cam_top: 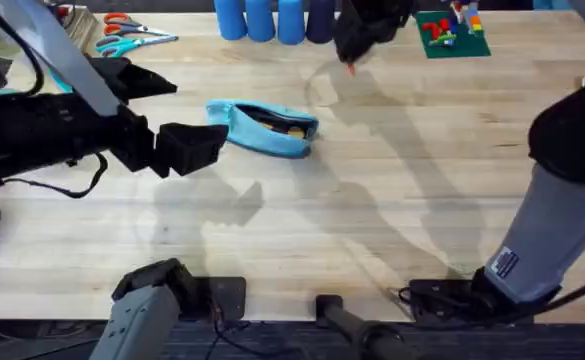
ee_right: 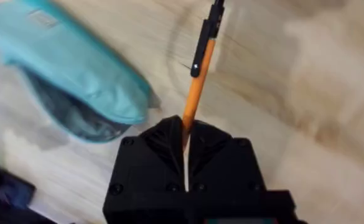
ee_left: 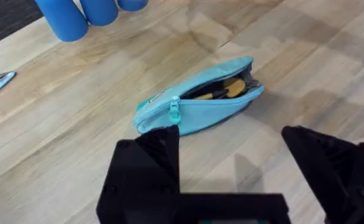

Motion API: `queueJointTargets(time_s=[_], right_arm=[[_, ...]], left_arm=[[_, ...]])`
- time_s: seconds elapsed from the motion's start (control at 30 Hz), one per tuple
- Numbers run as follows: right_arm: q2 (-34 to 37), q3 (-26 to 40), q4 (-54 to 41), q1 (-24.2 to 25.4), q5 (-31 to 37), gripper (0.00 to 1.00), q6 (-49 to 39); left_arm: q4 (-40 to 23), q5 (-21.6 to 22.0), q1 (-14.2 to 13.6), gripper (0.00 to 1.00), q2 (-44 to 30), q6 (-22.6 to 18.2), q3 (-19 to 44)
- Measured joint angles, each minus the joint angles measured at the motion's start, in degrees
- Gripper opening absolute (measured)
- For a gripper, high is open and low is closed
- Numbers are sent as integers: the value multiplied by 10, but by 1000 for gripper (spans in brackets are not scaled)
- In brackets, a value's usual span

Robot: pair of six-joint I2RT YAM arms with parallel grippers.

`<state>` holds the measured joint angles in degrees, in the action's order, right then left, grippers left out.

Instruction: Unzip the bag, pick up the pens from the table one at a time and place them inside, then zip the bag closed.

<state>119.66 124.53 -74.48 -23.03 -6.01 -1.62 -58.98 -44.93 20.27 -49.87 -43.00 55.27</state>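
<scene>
The light blue bag [cam_top: 262,128] lies on the table [cam_top: 372,200] left of centre. Its zipper is open and orange-yellow pens show inside [ee_left: 228,88]. The zipper pull [ee_left: 173,111] hangs at the closed end. My left gripper [cam_top: 207,140] hovers open just left of the bag, its fingers [ee_left: 150,162] spread wide with nothing between them. My right gripper [cam_top: 357,48] hangs at the far side of the table, right of the bag, shut on an orange pen [ee_right: 197,87] with a black tip that sticks out past the fingertips. The bag [ee_right: 70,74] lies beside it.
Several blue cups [cam_top: 272,18] stand at the back edge, with scissors [cam_top: 132,38] at the back left and a green brick plate [cam_top: 452,35] at the back right. The right arm's grey link [cam_top: 562,220] crosses the right side.
</scene>
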Motion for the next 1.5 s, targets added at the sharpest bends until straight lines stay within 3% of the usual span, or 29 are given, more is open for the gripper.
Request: queueJointTargets(time_s=[0.3, 0.63, 1.0, 1.27, 1.5], right_arm=[[0, 22, -9, 0, -139, 32, -217], [0, 22, -37, 0, -223, 32, -315], [-6, 22, -77, 0, -275, 33, -361], [-55, 21, -81, -1, -280, 34, -372], [-127, -60, -39, -1, -283, 34, -375]], left_arm=[[0, 0, 0, 994, 0, 0, 0], [0, 0, 0, 994, 0, 0, 0], [0, 0, 0, 993, 0, 0, 0], [0, 0, 0, 994, 0, 0, 0], [0, 0, 0, 993, 0, 0, 0]])
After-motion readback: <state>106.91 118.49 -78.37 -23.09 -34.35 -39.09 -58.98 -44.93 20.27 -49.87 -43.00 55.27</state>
